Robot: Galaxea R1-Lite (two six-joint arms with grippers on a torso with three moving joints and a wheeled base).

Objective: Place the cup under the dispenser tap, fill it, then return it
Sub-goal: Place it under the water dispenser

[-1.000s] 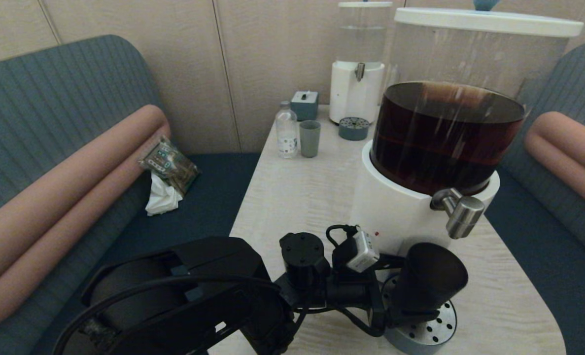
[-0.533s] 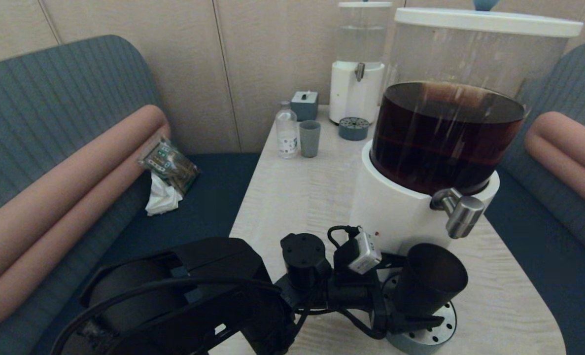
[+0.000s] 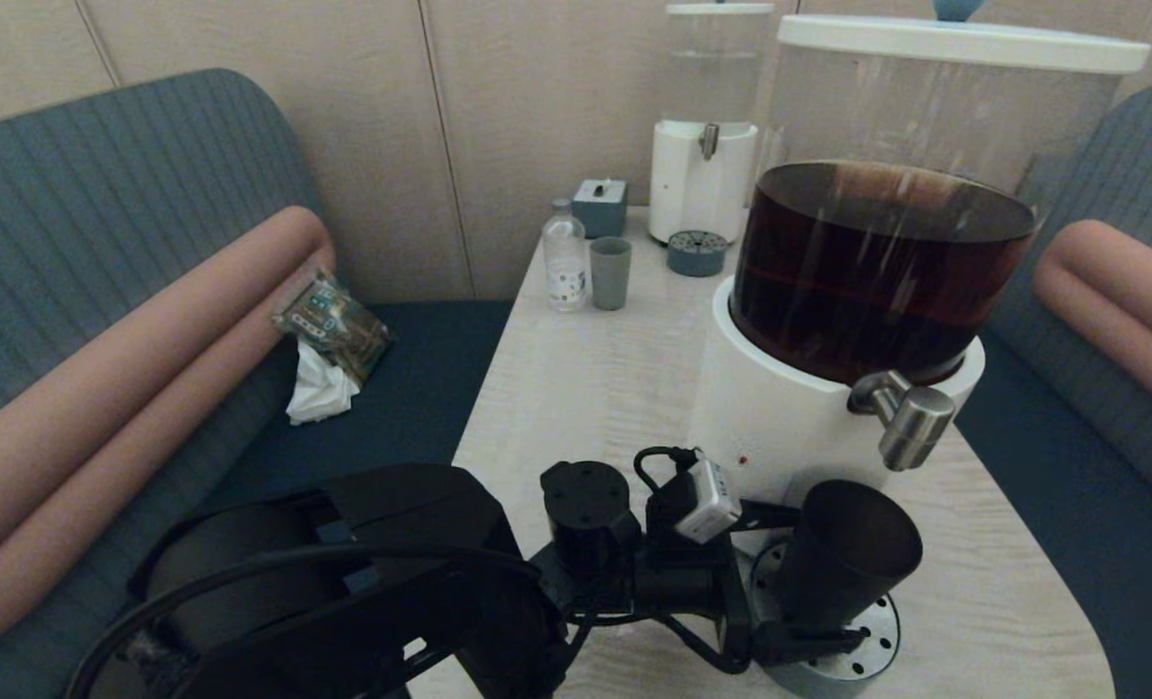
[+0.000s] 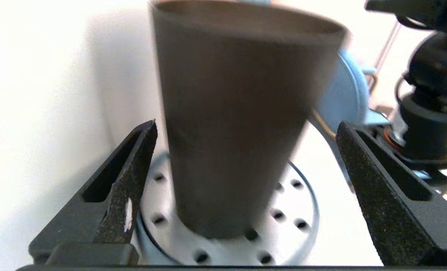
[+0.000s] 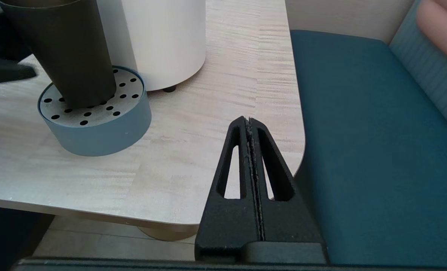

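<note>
The dark brown cup [image 3: 842, 553] stands upright on the round perforated drip tray [image 3: 867, 646], just below and in front of the steel dispenser tap [image 3: 910, 419]. My left gripper [image 3: 789, 582] reaches in from the left at the cup's lower half. In the left wrist view the left gripper [image 4: 246, 124] is open, with a gap between each finger and the cup [image 4: 238, 131]. The right wrist view shows the cup [image 5: 63, 49] on the drip tray [image 5: 99, 131]. My right gripper [image 5: 249, 120] is shut and empty above the table's near right corner.
The big white-based dispenser [image 3: 779, 417] holds dark liquid right behind the cup. At the table's far end stand a clear-liquid dispenser [image 3: 702, 184], a grey-green cup [image 3: 610, 273], a small bottle [image 3: 565, 260] and a grey box [image 3: 600, 206]. Blue benches flank the table [image 3: 595, 388].
The left arm has drawn back a little to the left and its fingers have spread off the cup. The cup stays on the drip tray.
</note>
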